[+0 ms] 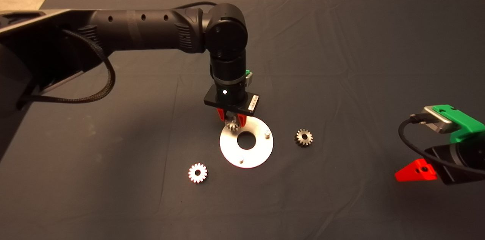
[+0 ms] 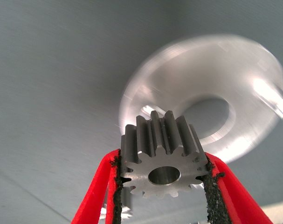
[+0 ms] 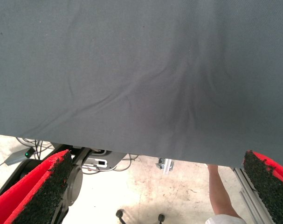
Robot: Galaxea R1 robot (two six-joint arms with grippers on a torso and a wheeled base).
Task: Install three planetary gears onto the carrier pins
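A planetary gear (image 2: pixel 163 161) is being gripped between the pads of the left claw (image 1: pixel 231 120), clenched on its toothed sides, just above the far left rim of the white disc (image 1: pixel 261 153). Two carrier pins (image 1: pixel 267 133) are being shown bare on the disc. Two more gears (image 1: pixel 303 137) are lying on the counter (image 1: pixel 341 43) on either side of the disc. The right claw (image 3: pixel 155 186) is being kept spread wide apart at the counter's near right edge.

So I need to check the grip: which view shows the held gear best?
The left wrist view: the held gear fills it, clamped between the left tool's pads, teeth and bore clear. The head view shows it small under the wrist, over the white disc. The right wrist view shows none of it.
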